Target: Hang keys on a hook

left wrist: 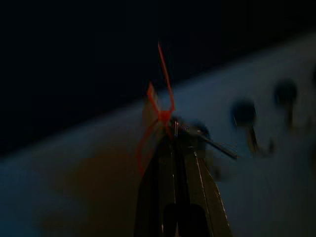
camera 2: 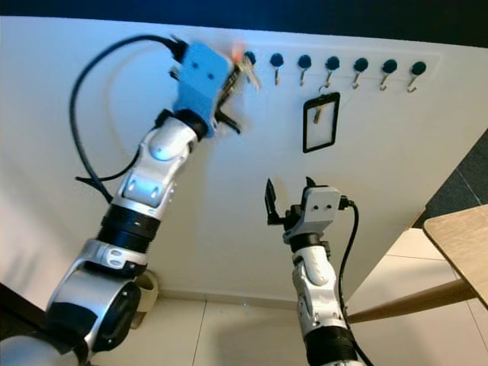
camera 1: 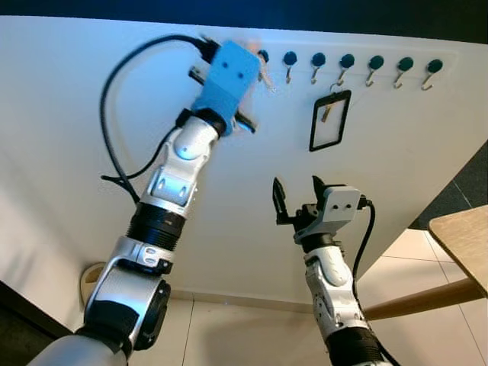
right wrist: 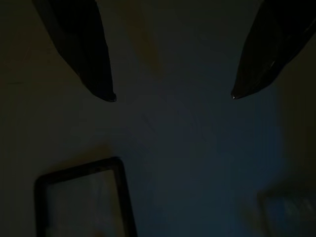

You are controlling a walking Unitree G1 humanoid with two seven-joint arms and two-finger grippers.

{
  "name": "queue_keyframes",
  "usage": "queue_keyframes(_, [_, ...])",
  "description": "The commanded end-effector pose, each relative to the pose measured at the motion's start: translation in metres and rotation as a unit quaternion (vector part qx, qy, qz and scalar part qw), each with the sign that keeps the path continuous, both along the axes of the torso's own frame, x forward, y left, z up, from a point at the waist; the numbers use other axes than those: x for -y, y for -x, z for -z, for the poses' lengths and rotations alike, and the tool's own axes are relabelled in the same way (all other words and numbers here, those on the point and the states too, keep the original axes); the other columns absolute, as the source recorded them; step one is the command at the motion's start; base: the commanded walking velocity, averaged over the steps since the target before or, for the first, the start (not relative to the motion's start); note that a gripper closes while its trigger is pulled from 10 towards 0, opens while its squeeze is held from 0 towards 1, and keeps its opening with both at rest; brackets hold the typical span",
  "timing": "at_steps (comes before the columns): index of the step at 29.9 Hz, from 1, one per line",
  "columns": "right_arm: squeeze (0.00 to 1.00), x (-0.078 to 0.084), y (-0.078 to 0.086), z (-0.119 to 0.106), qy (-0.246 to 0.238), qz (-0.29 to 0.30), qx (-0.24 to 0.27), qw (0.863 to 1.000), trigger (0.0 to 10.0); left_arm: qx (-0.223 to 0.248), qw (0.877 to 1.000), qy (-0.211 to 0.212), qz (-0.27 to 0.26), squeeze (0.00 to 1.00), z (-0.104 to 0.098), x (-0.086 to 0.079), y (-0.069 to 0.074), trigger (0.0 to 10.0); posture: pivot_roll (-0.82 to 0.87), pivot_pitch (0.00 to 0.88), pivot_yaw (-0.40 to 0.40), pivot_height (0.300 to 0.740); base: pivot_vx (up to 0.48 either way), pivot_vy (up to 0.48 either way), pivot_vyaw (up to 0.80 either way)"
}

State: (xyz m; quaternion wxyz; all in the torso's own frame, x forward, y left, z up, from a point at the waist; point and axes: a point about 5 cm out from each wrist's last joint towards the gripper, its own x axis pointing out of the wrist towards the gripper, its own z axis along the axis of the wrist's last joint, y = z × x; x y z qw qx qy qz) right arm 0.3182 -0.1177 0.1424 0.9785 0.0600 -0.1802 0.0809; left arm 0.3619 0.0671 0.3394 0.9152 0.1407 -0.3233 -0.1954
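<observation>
Your left hand [left wrist: 178, 136] is pinched shut on the keys [left wrist: 197, 136], red tag [left wrist: 160, 106] trailing, raised at the wall rail's left end, just beside the nearest hook [left wrist: 252, 133]. Not yet hung, I judge: the ring must catch a hook, then release. Your right hand [camera 1: 297, 194] idles lower, fingers spread wide, below the black badge holder [camera 1: 329, 120].

A home entryway: a white wall [camera 1: 396, 160] carries a row of dark-knobbed hooks [camera 1: 347, 65] with a black badge holder [camera 1: 329, 120] hanging, pale floor tiles [camera 1: 252, 335] below, a wooden counter [camera 1: 461, 240] edge beside it.
</observation>
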Motion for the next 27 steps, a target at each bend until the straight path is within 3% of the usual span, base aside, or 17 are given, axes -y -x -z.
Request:
queue_keyframes(1, [0.00,-0.002,0.001,0.000,0.001,-0.004,-0.002,1.000,10.0,0.030,0.999,0.022,0.023,0.00,-0.012,0.003,0.008,10.0,0.02,0.103,-0.017,0.740,0.000,0.000,0.00])
queue_keyframes(7, [0.00,-0.002,0.001,0.000,0.001,-0.003,-0.002,1.000,10.0,0.044,0.997,0.042,0.042,0.00,-0.016,0.003,0.013,10.0,0.02,0.105,-0.016,0.740,0.000,0.000,0.00])
queue_keyframes(11, [0.00,-0.001,0.001,0.001,0.002,-0.003,-0.003,1.000,10.0,0.028,0.995,0.022,0.089,0.00,-0.010,0.011,0.016,10.0,0.02,0.109,-0.017,0.740,0.000,0.000,0.00])
queue_keyframes(13, [0.00,-0.001,0.001,0.001,0.002,-0.003,-0.004,1.000,10.0,0.011,0.991,-0.020,0.132,0.00,-0.001,0.019,0.019,10.0,0.02,0.109,-0.017,0.740,0.000,0.000,0.00])
queue_keyframes(14, [0.00,-0.001,0.001,0.001,0.002,-0.003,-0.004,1.000,10.0,-0.004,0.988,-0.063,0.141,0.00,0.010,0.024,0.020,10.0,0.02,0.108,-0.017,0.740,0.000,0.000,0.00])
queue_keyframes(15, [0.00,-0.001,0.001,0.001,0.002,-0.003,-0.004,1.000,10.0,-0.004,0.988,-0.063,0.141,0.00,0.010,0.024,0.020,10.0,0.02,0.108,-0.017,0.740,0.000,0.000,0.00])
queue_keyframes(16, [0.00,-0.001,0.001,0.001,0.002,-0.003,-0.005,1.000,10.0,-0.013,0.985,-0.100,0.140,0.00,0.018,0.026,0.020,10.0,0.02,0.108,-0.016,0.740,0.000,0.000,0.00])
queue_keyframes(17, [0.00,-0.001,0.001,0.001,0.002,-0.003,-0.005,1.000,10.0,-0.024,0.985,-0.106,0.135,0.00,0.024,0.027,0.018,10.0,0.02,0.108,-0.016,0.740,0.000,0.000,0.00])
queue_keyframes(21, [0.00,-0.001,0.001,0.001,0.001,-0.003,-0.004,1.000,10.0,-0.039,0.989,-0.094,0.110,0.00,0.028,0.025,0.014,10.0,0.02,0.108,-0.016,0.740,0.000,0.000,0.00])
queue_keyframes(27, [0.00,-0.001,0.001,0.001,0.001,-0.003,-0.005,1.000,10.0,-0.054,0.987,-0.095,0.116,0.00,0.030,0.023,0.014,10.0,0.02,0.109,-0.018,0.740,0.000,0.000,0.00])
